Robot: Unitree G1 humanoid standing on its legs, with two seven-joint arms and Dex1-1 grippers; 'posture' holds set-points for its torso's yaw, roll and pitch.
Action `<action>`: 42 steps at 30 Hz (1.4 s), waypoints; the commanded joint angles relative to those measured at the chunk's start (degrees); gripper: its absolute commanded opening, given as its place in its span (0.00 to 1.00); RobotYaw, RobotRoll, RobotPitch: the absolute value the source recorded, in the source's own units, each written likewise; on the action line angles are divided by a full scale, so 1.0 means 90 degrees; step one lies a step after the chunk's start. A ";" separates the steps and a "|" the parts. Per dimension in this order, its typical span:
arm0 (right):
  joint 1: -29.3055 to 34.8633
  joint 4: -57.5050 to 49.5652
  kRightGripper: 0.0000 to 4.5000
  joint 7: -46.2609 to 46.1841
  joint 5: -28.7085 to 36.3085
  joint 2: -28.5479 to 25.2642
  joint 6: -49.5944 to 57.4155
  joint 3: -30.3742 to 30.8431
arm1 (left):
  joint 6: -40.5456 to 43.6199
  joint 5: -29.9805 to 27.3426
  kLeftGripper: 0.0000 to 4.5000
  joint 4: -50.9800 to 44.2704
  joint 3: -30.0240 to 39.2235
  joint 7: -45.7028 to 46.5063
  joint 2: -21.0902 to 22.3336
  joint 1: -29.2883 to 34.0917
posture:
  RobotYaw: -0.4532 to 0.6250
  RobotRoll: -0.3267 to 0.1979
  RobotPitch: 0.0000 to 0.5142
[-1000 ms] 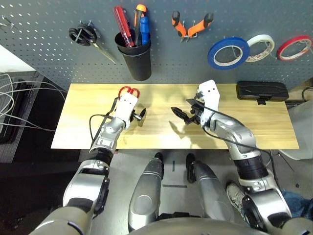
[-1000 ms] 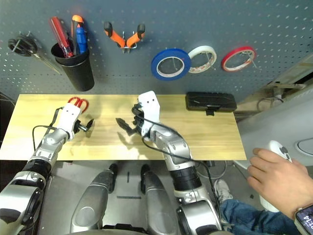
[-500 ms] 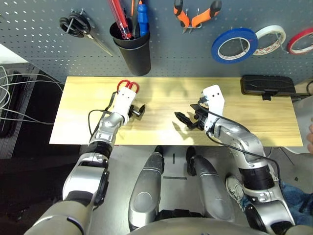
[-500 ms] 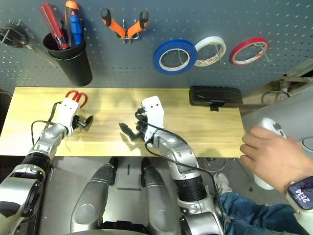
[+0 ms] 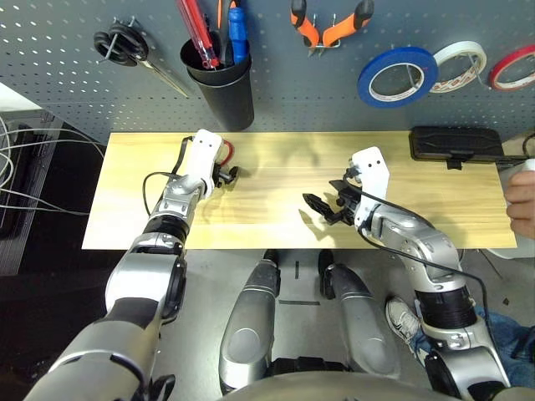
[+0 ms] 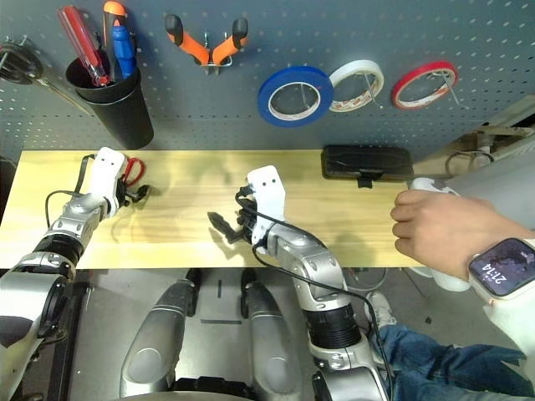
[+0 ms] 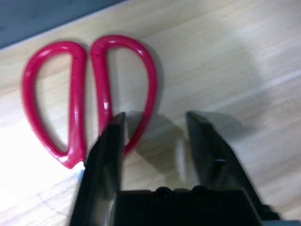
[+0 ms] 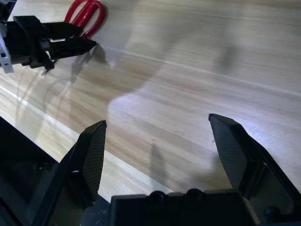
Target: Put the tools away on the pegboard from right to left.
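**Left gripper at the red scissors, three tools already hung**

While the red-handled scissors [image 7: 89,94] lie flat on the wooden table [image 5: 276,225], near its back edge on the robot's left, the left gripper [image 7: 153,123] sits right at their handles. One of its black fingers [image 7: 110,141] overlaps the lower end of the nearer red loop in the left wrist view, and the other finger stands on bare wood beside it. The jaws are partly drawn in, with a clear gap between them — whether they pinch the handle cannot be told.

On the pegboard [image 5: 75,50] behind the table, the other three tools hang in place. The blue tape ring [image 5: 396,75] is on a hook next to a white tape roll [image 5: 459,67] and a red tape roll [image 5: 512,67]. The orange-and-black-handled pliers [image 5: 330,23] hang further left, and the small blue-handled screwdriver [image 5: 238,38] stands in the black cup [image 5: 221,79]. Black-handled scissors [image 5: 125,48] hang at the far left.

The right gripper [image 5: 322,207] hovers over the middle of the table with its fingers spread wide and nothing between them. A black case [image 5: 456,144] lies at the table's right — a person's hand [image 6: 439,230] rests near it.
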 commanded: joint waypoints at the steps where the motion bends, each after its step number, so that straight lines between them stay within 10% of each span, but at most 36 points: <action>1: 0.0061 0.0027 1.00 -0.0006 0.0068 -0.0016 0.0083 0.0004 | 0.0655 0.0082 0.27 0.0428 -0.0106 -0.0168 -0.0083 0.0374 | 0.41 0.62 0.90; 5: -0.0016 0.0112 1.00 -0.0002 0.0057 -0.0021 0.0052 -0.0013 | 0.1248 0.0136 0.00 0.0432 -0.0245 -0.0568 -0.0112 0.0516 | 0.41 0.62 0.89; 16: -0.0373 0.0361 1.00 0.0178 0.0118 -0.0071 -0.0154 -0.0075 | 0.0960 -0.0211 0.00 -0.0548 0.0144 -0.0187 -0.0187 0.0856 | 0.45 0.62 0.84; 28: -0.0742 0.1018 1.00 0.0521 0.0034 -0.0006 -0.0684 0.0058 | 0.1101 -0.0716 0.00 -0.5487 0.0493 0.0583 -0.0736 0.3620 | 0.51 0.62 0.75; 42: -0.0995 0.1587 1.00 0.0677 -0.0036 0.0016 -0.1186 0.0078 | 0.0986 -0.0951 0.00 -0.7888 0.0576 0.1021 -0.0980 0.4677 | 0.55 0.62 0.70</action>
